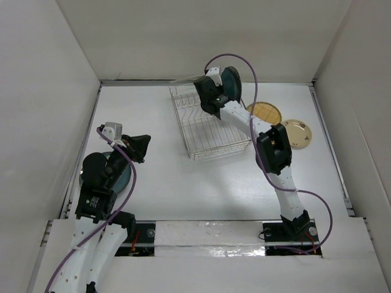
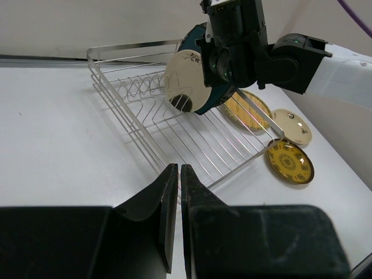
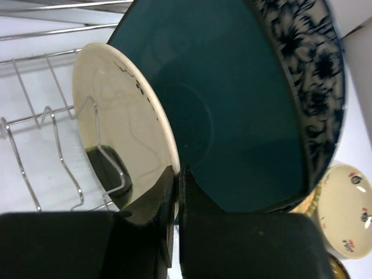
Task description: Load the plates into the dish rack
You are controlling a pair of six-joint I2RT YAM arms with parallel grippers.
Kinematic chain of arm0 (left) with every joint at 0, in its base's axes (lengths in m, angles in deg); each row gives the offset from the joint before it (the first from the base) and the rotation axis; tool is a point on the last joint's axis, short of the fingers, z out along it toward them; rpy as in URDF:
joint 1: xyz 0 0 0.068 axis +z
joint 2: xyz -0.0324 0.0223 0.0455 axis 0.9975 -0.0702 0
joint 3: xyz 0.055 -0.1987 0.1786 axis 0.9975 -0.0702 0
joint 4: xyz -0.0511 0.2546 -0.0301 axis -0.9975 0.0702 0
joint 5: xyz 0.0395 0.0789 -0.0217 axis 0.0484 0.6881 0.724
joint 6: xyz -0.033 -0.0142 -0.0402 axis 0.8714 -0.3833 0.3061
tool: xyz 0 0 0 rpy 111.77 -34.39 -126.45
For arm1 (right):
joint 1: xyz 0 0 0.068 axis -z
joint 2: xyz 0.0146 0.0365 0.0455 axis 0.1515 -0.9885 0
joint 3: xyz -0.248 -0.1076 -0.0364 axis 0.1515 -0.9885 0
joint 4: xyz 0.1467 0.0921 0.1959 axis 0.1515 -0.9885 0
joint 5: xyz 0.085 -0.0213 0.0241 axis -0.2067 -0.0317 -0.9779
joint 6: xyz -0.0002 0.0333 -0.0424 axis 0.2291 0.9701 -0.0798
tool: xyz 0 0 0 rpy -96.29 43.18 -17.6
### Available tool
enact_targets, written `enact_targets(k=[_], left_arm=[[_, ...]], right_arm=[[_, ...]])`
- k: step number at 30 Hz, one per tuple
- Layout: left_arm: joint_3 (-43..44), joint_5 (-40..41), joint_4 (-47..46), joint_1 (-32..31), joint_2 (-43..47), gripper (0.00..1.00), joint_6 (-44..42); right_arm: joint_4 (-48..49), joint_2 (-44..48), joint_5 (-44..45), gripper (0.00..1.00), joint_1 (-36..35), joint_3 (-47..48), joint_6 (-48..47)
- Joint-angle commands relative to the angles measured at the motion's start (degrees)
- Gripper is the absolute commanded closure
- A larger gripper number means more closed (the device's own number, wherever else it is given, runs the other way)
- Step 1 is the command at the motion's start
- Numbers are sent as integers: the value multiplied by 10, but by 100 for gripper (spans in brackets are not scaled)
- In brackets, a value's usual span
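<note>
The wire dish rack (image 1: 211, 128) stands at the back of the table. My right gripper (image 3: 176, 172) is shut on the rim of a cream plate (image 3: 116, 128) and holds it on edge over the rack's tines (image 2: 139, 90). Right behind it stands a round teal plate (image 3: 232, 110) with a blue floral rim (image 3: 317, 64). In the top view the right gripper (image 1: 212, 97) is over the rack's far right corner. My left gripper (image 2: 179, 170) is shut with nothing in it, high over the table to the left of the rack (image 2: 192, 136).
Three plates lie flat to the right of the rack: a gold one (image 2: 244, 110), a cream one (image 2: 293, 127) and a patterned gold one (image 2: 289, 161). A teal plate (image 1: 122, 178) lies under my left arm. White walls enclose the table.
</note>
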Motion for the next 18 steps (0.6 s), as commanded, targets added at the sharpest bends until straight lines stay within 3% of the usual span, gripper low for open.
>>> enact_targets(k=[1, 7, 9, 11, 13, 14, 15, 16, 17, 18], left_arm=[[5, 4, -17, -2, 0, 96, 0], [4, 8, -18, -2, 2, 96, 0], [3, 8, -19, -2, 2, 95, 0], [3, 6, -20, -2, 4, 95, 1], [2, 5, -21, -2, 8, 95, 1], [2, 5, -21, -2, 9, 95, 2], [2, 4, -21, -2, 9, 95, 2], [2, 4, -21, -2, 12, 95, 2], [2, 2, -21, -2, 14, 96, 2], [2, 2, -21, -2, 16, 96, 2]], right_arm=[[15, 17, -17, 92, -7, -1, 36], [77, 135, -120, 48, -2, -86, 58], [96, 178, -139, 38, -2, -139, 63], [137, 256, -164, 35, -2, -187, 73], [191, 319, -179, 40, 4, -290, 98], [211, 354, -182, 51, 20, -332, 111], [230, 424, -185, 78, 30, -376, 128], [271, 459, -193, 92, 44, -469, 169], [284, 492, -195, 100, 59, -516, 195], [296, 555, -198, 100, 100, -564, 220]])
